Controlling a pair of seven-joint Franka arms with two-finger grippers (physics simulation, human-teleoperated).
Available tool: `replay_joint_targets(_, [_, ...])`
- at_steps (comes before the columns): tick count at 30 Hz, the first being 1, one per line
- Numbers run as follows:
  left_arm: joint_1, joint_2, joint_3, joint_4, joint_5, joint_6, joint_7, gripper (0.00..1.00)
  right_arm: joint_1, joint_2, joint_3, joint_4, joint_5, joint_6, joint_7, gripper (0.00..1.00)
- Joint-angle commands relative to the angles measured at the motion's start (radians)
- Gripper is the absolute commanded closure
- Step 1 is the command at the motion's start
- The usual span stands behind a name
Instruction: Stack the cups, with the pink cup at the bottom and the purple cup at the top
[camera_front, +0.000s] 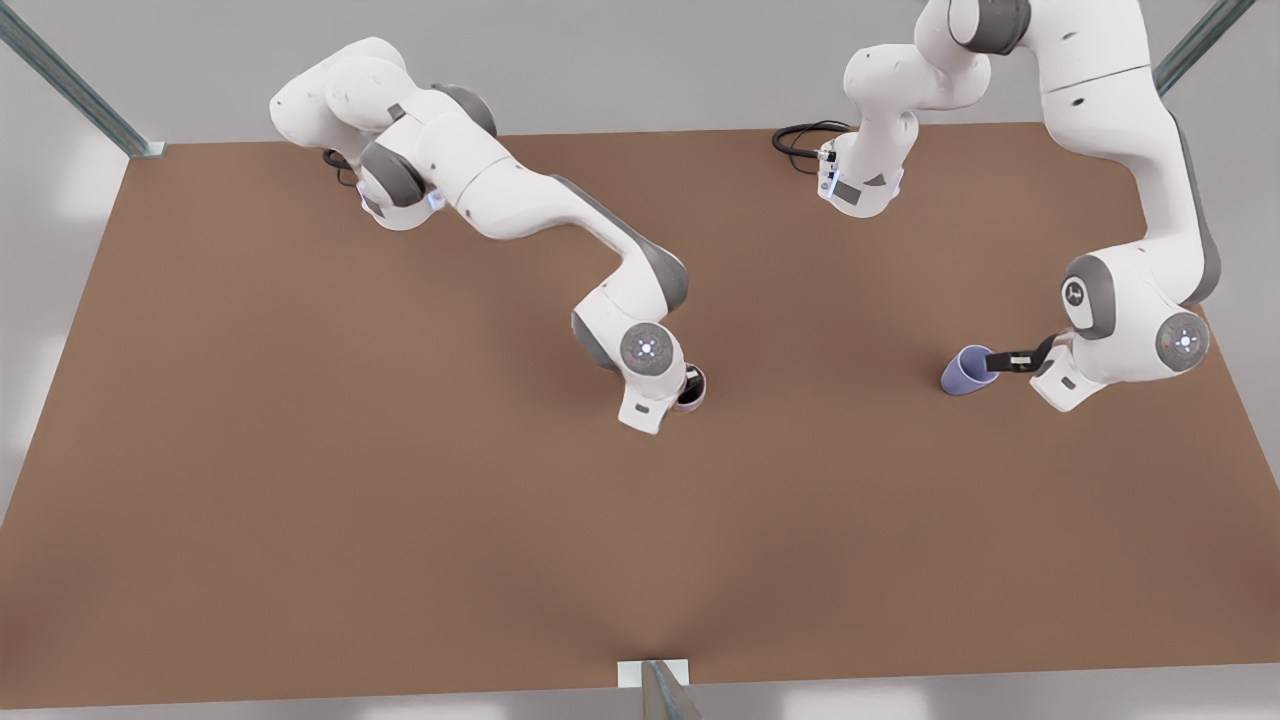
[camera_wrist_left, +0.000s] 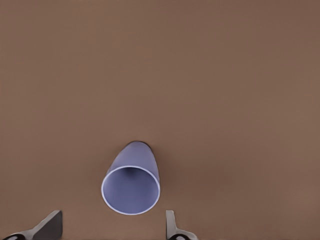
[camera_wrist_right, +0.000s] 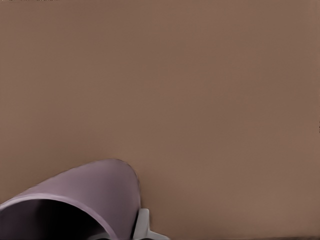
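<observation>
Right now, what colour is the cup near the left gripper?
Bluish purple, matte. The purple cup shows best in the left wrist view, ahead of the left gripper.

Two arms (camera_front: 520, 205) (camera_front: 1130, 130) are cased in glossy white shells, joined by dark grey bands. Round grey caps with pale lit dots are set on the wrists (camera_front: 645, 350) (camera_front: 1183, 340). Black cables (camera_front: 800, 140) are looped beside the bases. Dark grey fingers (camera_wrist_left: 47, 227) are fitted to the grippers.

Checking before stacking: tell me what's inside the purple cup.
The purple cup looks empty in the left wrist view: bare purple wall down into a shaded bottom. The left gripper sits open at its rim.
</observation>
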Motion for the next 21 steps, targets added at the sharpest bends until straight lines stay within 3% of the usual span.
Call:
replay_joint_targets(1, [-0.002,0.002,0.006,-0.023,-0.011,0.137,0.196,0.00,0.017,0.001,-0.013,0.003,-0.013,0.029,0.698,0.79])
replay_joint_targets(7, [-0.002,0.008,0.033,-0.130,-0.011,0.261,0.232,0.00,0.018,0.027,-0.018,0.002,-0.014,0.058,0.701,0.79])
replay_joint_targets(20, [0.006,0.089,0.063,-0.201,-0.011,0.335,0.282,0.00,0.063,0.076,-0.056,0.037,-0.014,0.069,0.704,0.79])
replay_joint_targets(21, [0.006,0.095,0.063,-0.201,-0.013,0.341,0.282,0.06,0.063,0.076,-0.056,0.037,-0.014,0.070,0.704,0.77])
